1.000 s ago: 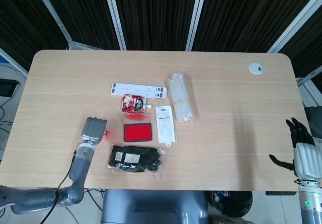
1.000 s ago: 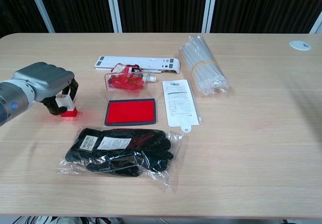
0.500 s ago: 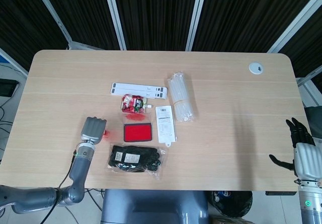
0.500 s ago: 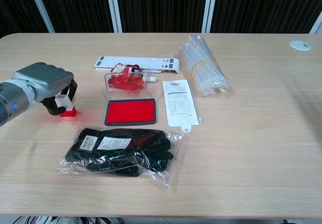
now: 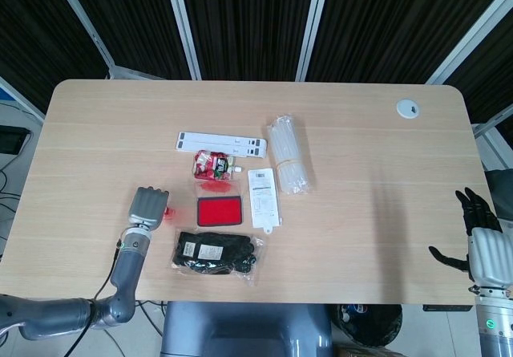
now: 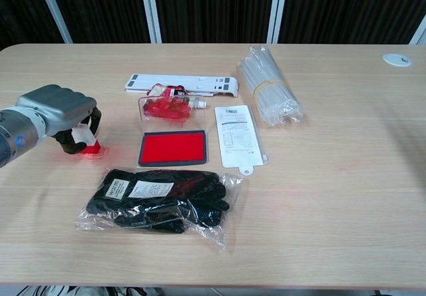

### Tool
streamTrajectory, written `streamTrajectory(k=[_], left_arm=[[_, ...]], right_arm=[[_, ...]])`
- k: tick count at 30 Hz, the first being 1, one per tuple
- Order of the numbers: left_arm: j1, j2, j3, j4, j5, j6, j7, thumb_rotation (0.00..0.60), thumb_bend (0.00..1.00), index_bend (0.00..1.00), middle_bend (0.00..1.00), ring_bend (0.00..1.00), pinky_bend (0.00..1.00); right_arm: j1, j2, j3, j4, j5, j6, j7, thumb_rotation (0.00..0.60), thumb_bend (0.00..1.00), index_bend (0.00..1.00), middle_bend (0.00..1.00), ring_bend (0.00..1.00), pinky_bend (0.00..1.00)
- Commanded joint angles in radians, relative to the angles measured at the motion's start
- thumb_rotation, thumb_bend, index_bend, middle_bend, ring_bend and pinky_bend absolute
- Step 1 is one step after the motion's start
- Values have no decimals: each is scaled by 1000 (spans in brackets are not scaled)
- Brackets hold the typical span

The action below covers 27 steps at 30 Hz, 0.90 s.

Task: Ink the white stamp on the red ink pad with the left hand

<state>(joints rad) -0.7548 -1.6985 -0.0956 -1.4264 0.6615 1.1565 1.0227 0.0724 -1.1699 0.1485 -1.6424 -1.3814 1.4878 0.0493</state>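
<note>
White stamp (image 6: pixel 85 136) unmoved in left hand (image 6: pixel 58 113), beside ink pad (image 6: pixel 173 148).

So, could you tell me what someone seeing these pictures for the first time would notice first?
Probably the bright red ink pad at the middle of the table, with a bag of black gloves in front of it. Next, the grey left hand at the left, its fingers curled around the white stamp with a red base. The right hand is held above the table's right end.
</note>
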Motion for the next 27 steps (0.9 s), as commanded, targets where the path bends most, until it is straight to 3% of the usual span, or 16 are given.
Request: streamTrajectory(k=[1, 11, 18, 22, 27], left_arm=[[-1, 2, -1, -3, -3, 0, 3, 600, 350, 427, 421, 381, 503], [-3, 27, -11, -40, -4, 21, 5, 600, 210, 292, 300, 310, 435], [20, 92, -5, -134, 49, 46, -51, 600, 173, 143, 82, 129, 257], [65, 159, 22, -195, 168, 90, -147, 600, 163, 61, 6, 28, 155], [174, 270, 86, -258, 379, 190, -358, 600, 136, 0, 0, 0, 97]], right_arm=[[0, 0, 0, 0, 0, 0, 0, 600, 97, 0, 0, 0, 167], [0, 0, -1, 0, -1, 0, -1, 600, 99, 0, 0, 0, 167], [-1, 0, -1, 3, -4, 3, -4, 600, 98, 0, 0, 0, 167], [-2, 0, -3, 5, -10, 8, -13, 600, 95, 0, 0, 0, 167], [-3, -2, -5, 11, -18, 16, -30, 600, 92, 0, 0, 0, 167]])
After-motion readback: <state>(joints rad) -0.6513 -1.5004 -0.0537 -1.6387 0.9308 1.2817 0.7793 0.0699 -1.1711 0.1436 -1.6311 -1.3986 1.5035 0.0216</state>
